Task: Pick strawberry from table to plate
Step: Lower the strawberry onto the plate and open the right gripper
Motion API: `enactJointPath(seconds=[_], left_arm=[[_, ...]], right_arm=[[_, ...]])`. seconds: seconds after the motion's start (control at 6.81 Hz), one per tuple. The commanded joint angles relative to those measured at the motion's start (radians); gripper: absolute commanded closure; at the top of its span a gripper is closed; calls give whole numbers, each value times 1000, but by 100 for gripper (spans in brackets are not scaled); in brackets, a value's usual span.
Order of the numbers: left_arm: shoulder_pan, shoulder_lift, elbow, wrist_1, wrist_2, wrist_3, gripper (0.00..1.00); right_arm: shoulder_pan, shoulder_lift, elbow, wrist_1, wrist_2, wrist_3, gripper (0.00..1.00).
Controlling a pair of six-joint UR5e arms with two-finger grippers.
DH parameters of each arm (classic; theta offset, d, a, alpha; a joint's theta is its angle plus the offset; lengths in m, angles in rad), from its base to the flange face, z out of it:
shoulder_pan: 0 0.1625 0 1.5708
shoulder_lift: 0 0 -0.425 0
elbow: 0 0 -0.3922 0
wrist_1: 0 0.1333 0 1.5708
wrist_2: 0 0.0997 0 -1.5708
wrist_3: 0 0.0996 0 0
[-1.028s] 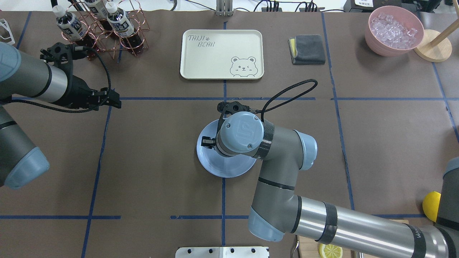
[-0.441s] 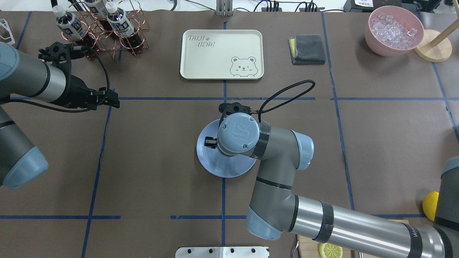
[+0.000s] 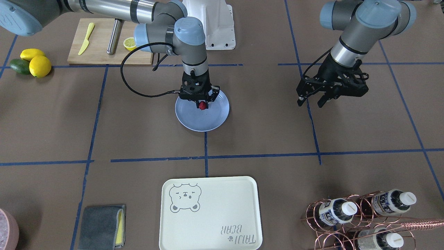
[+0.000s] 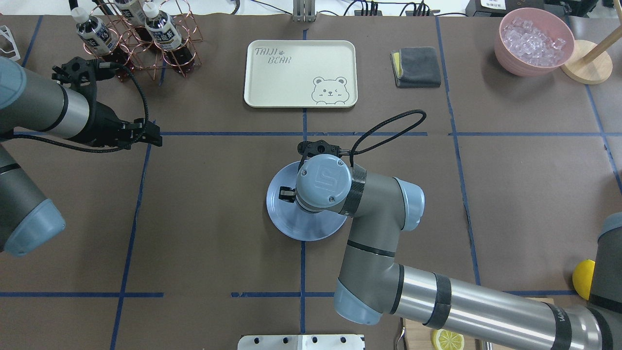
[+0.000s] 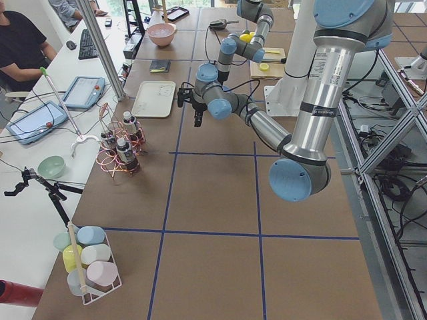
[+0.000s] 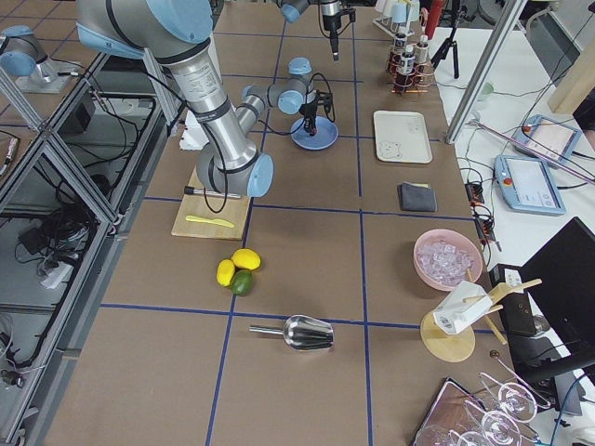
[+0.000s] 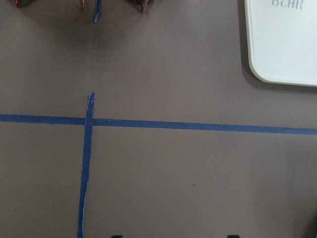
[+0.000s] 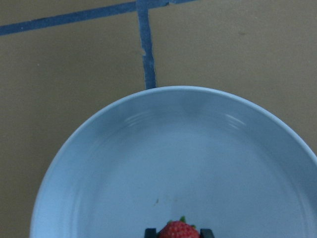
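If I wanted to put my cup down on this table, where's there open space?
Bare table lies between the plate and the bear tray, and in the wide stretch from the plate toward the lemons. Crowded: the plate itself, where the right gripper holds the strawberry, and the bottle rack corner.

Overhead, the right arm [image 4: 323, 181] hides the strawberry [image 3: 201, 105] and part of the plate [image 4: 291, 228].

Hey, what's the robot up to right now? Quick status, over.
Right gripper shut on strawberry, low over plate, not yet released. Left gripper open, parked aside over table. Nothing in the way.
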Motion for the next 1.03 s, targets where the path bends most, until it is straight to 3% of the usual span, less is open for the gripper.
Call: enactJointPath(seconds=[0.0, 0.15, 0.29, 0.59, 0.88], left_arm=[[2, 0, 2, 0, 0, 0, 23], [3, -2, 5, 0, 0, 0, 23], [3, -2, 6, 0, 0, 0, 23], [2, 0, 6, 0, 2, 0, 23], [-3, 40, 0, -2, -2, 90, 21]], right_arm=[[-1, 0, -10, 1, 1, -3, 88], [-2, 1, -12, 0, 1, -3, 40], [-2, 1, -10, 0, 1, -6, 3], [6, 0, 19, 0, 13, -10, 0], [129, -96, 205, -83, 178, -48, 0]])
